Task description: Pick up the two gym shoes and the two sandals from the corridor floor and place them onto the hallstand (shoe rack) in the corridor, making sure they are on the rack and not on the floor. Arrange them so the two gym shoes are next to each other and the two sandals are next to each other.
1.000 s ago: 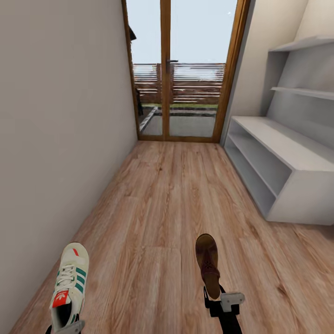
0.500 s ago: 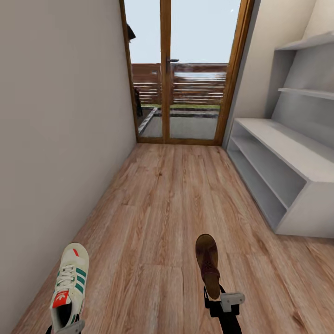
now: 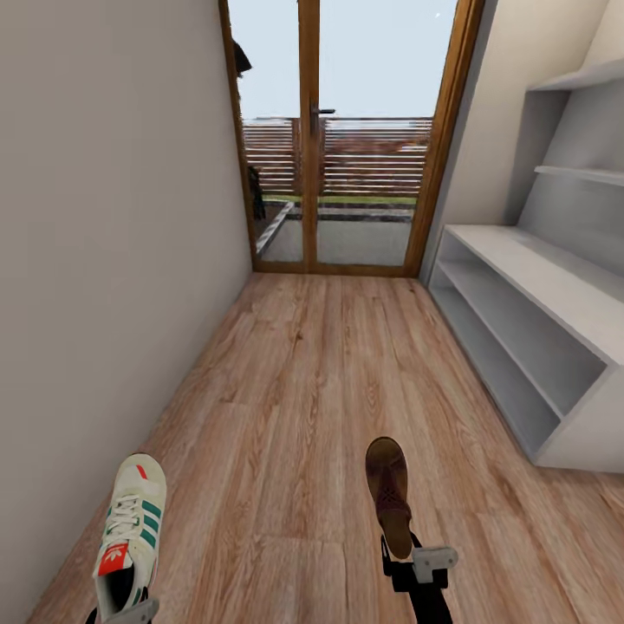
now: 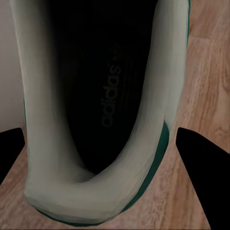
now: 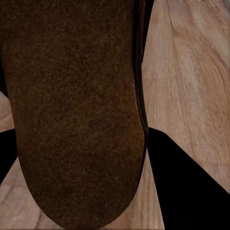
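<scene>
In the head view my left gripper [image 3: 121, 610] is shut on the heel of a cream-white gym shoe [image 3: 130, 529] with green stripes, held toe-forward above the corridor floor [image 3: 303, 390]. The left wrist view looks into that gym shoe [image 4: 100, 110], with a black finger [image 4: 199, 160] on each side of its heel. My right gripper [image 3: 409, 559] is shut on the heel end of a dark brown sandal [image 3: 387, 492], also carried toe-forward. In the right wrist view the sandal [image 5: 72, 110] sits between the dark fingers [image 5: 187, 182]. The pale-grey hallstand [image 3: 555, 286] stands ahead at the right.
A plain wall [image 3: 104, 217] runs close along the left. A wood-framed glass door [image 3: 342, 139] closes the corridor's far end. Bare plank floor stretches between me and the door, with the rack's open shelves facing it.
The whole view has advanced along the corridor, so the hallstand looks nearer and further right. Both grippers and their shoes keep the same places in the picture.
</scene>
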### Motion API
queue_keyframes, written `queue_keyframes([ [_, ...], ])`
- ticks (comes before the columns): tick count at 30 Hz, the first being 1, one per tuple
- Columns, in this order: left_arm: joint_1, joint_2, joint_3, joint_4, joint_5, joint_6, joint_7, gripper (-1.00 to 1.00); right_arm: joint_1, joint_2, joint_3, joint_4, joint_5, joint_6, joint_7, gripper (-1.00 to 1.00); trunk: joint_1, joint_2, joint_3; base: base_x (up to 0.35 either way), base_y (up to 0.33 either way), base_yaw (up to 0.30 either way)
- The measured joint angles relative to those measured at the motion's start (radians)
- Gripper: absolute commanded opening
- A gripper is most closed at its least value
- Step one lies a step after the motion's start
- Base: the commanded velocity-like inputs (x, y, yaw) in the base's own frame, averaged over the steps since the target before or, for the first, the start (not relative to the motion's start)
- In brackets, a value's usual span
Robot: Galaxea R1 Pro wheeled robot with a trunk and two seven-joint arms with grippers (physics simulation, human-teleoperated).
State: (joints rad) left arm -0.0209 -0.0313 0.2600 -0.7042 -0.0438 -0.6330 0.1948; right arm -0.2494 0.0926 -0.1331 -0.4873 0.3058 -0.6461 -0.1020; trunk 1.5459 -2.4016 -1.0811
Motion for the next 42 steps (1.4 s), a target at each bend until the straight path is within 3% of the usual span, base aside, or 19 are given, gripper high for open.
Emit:
queue_keyframes([
  [42,0.0,0.0,-0.001,-0.001,-0.001,0.0,0.0,-1.0,0.0,0.0,0.0,-0.001,0.0,-0.001,0.0,-1.0,0.0,0.0,0.0,0.338,0.0,-0.004],
])
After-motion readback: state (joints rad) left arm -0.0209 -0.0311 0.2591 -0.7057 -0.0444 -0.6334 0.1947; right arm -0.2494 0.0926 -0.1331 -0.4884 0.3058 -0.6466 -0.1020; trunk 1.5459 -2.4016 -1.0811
